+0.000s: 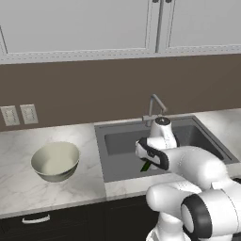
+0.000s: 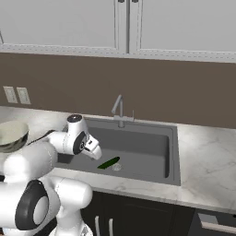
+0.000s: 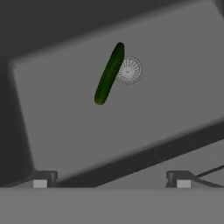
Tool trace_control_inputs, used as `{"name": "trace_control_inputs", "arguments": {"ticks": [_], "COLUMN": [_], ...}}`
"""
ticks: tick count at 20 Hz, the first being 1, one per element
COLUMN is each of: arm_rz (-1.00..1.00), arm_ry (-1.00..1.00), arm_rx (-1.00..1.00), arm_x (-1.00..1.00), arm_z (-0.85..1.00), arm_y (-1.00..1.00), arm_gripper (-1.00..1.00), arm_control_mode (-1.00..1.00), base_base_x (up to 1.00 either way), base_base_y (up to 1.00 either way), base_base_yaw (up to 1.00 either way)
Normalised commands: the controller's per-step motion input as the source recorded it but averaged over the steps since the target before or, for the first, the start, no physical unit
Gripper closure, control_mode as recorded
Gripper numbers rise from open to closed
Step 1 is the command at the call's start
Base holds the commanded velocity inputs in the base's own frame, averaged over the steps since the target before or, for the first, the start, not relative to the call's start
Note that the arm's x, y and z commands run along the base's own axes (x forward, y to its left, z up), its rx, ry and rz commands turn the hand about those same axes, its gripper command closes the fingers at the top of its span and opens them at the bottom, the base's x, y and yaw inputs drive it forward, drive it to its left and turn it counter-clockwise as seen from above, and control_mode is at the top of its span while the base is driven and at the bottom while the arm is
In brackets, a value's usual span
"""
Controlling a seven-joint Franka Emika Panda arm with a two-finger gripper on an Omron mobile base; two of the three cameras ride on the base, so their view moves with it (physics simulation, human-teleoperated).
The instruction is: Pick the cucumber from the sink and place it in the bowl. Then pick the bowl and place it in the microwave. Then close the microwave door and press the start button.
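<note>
Cucumber (image 3: 109,73) upper centre on sink (image 3: 175,105) floor beside drain (image 3: 129,69), free basin around, gripper (image 3: 111,183) wide open, empty.

Brown backsplash wall (image 1: 94,89), pale upper cabinets (image 1: 80,23), white marble countertop (image 1: 19,188), two wall outlets (image 1: 19,114).

The arm hides most of the cucumber (image 1: 146,166); the frame edge cuts the bowl (image 2: 10,134).

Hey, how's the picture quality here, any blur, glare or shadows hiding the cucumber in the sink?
Hand view: cucumber sharp on evenly lit sink floor, no glare. Right base view: soft but clear. Left base view: the arm hides most of it.
</note>
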Motion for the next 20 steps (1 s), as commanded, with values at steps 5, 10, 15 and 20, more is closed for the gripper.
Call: {"name": "trace_control_inputs", "arguments": {"ticks": [5,10,15,20], "arm_rz": [0.0,0.0,0.0,0.0], "arm_ry": [0.01,0.0,0.0,0.02], "arm_rx": [0.0,0.0,0.0,0.0], "arm_x": [0.56,0.55,0.67,0.66], "arm_z": [-0.48,-0.59,-0.55,-0.5], "arm_y": [-0.18,-0.29,-0.09,0.0], "arm_gripper": [-1.0,-1.0,-1.0,-1.0], "arm_control_mode": [-1.0,-1.0,-1.0,-1.0], "base_base_x": [0.0,0.0,0.0,0.0], "base_base_y": [0.0,0.0,0.0,0.0], "base_base_yaw": [0.0,0.0,0.0,0.0]}}
